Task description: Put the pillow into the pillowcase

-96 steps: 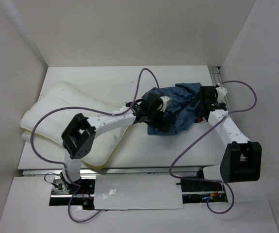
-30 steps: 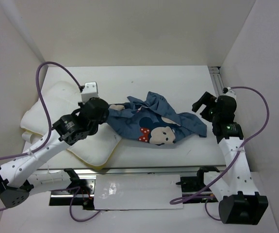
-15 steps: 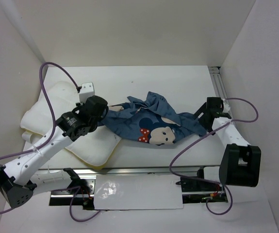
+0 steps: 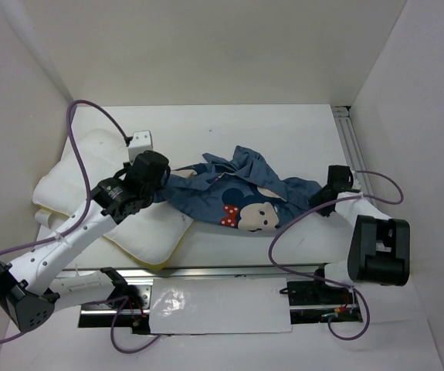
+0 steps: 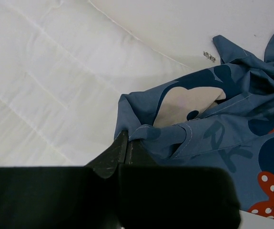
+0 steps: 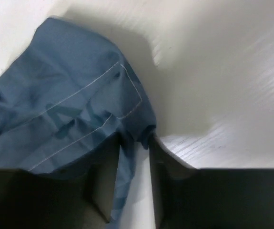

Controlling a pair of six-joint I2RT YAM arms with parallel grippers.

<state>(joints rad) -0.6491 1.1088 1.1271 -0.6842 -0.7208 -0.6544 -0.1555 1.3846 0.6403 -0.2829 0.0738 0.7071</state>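
The white quilted pillow (image 4: 75,178) lies at the left of the table, its ribbed surface (image 5: 41,86) filling the left side of the left wrist view. The dusty-blue pillowcase (image 4: 237,193) is crumpled mid-table, a mouse face with a red bow facing up. My left gripper (image 4: 166,182) is shut on the pillowcase's left hem (image 5: 175,136), over the pillow's right edge; its fingertips (image 5: 126,143) meet on the cloth. My right gripper (image 4: 318,202) is low at the pillowcase's right corner (image 6: 65,95). Its fingers (image 6: 134,143) stand apart around a fold of that corner, with white table showing in the gap.
A metal rail (image 4: 353,143) runs along the table's right edge, close to the right arm. White walls enclose the table on three sides. Purple cables (image 4: 71,147) loop over the pillow and by the right arm's base.
My right arm has dropped to the pillowcase's right corner, its jaws narrowing around the cloth. The left gripper has closed on the cloth, rising and moving left.
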